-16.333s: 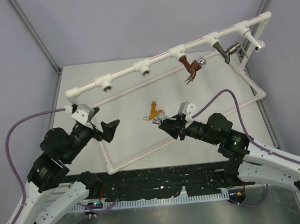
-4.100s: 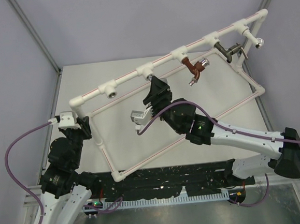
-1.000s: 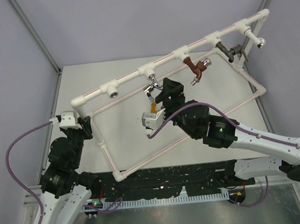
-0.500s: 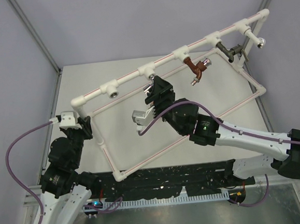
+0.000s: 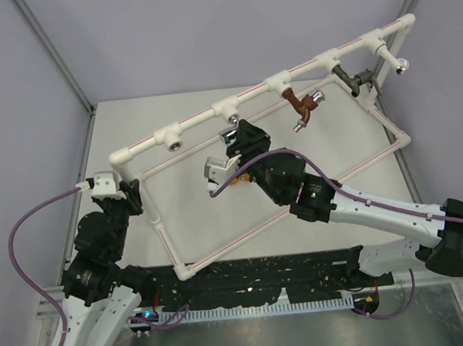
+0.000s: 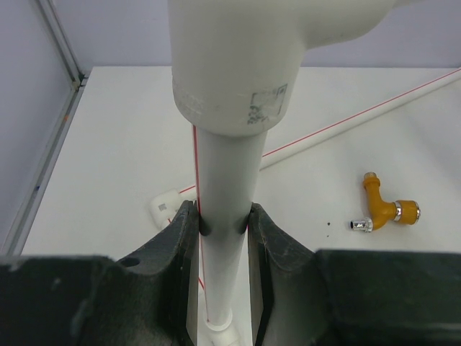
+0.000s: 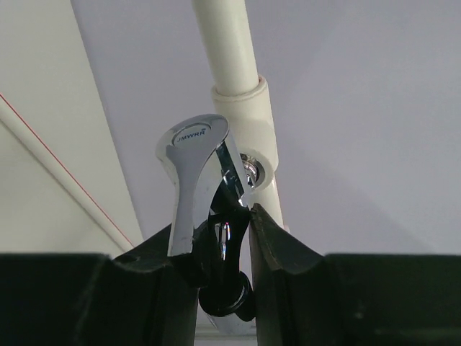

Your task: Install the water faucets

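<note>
The chrome silver faucet point(image 5: 230, 135) hangs at the second tee socket point(image 5: 228, 109) from the left on the white pipe frame point(image 5: 202, 107). My right gripper point(image 5: 241, 142) is shut on it. In the right wrist view the faucet's handle point(image 7: 194, 173) stands up between the fingers, and its threaded end meets the socket point(image 7: 253, 162). The red-brown faucet point(image 5: 298, 107) and the dark grey faucet point(image 5: 352, 79) hang from sockets further right. The orange-yellow faucet point(image 6: 385, 211) lies loose on the table. My left gripper point(image 6: 223, 213) is shut on the frame's upright pipe point(image 6: 223, 162) at the left corner point(image 5: 133, 193).
An empty tee socket point(image 5: 172, 136) sits left of the chrome faucet, and another socket point(image 5: 400, 67) is at the frame's far right end. The frame's lower pipes point(image 5: 244, 228) lie across the table point(image 5: 170, 106). Cage posts point(image 5: 54, 55) stand at the back corners.
My right gripper was open beside the chrome faucet a second ago. It has since turned and closed on the faucet. The left arm has not moved in that second.
</note>
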You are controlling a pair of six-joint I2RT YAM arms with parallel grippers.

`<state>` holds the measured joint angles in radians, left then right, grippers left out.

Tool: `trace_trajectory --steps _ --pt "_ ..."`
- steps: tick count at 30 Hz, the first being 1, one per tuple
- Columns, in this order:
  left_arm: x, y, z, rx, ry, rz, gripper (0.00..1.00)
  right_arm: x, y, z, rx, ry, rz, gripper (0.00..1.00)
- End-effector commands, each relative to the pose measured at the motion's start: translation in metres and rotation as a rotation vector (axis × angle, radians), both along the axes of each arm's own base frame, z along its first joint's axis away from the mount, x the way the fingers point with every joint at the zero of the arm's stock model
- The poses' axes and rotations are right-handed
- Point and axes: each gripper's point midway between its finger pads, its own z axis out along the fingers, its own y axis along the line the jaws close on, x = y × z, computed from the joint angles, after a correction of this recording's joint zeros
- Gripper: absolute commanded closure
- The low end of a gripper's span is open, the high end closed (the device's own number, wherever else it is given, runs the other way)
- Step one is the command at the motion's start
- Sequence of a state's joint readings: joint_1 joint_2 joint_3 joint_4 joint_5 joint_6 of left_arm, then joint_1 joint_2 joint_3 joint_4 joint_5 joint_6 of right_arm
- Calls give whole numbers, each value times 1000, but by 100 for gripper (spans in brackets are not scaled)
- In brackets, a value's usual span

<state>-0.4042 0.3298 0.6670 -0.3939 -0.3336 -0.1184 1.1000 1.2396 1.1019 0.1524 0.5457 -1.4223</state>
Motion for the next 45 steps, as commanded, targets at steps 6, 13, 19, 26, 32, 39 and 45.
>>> trace_trajectory --steps 6,13,19,26,32,39,45 --pt "-6 -14 -21 15 88 -84 100 -6 -1 43 1164 427 181 95" --pt "-6 -14 -20 14 84 -84 100 0 -20 42 1851 768 378 95" --pt "-6 -14 -20 13 82 -86 100 7 -32 26 2367 1007 509 95" --pt "-7 -14 -21 12 84 -84 100 2 -35 33 2335 983 540 58" --pt "-6 -15 -21 15 88 -87 100 -9 -49 27 2142 859 469 19" --pt "-5 -15 -23 18 95 -87 100 -31 -66 29 1831 724 417 8" --pt "-4 -16 -24 19 99 -90 100 -47 -83 38 1423 597 315 8"
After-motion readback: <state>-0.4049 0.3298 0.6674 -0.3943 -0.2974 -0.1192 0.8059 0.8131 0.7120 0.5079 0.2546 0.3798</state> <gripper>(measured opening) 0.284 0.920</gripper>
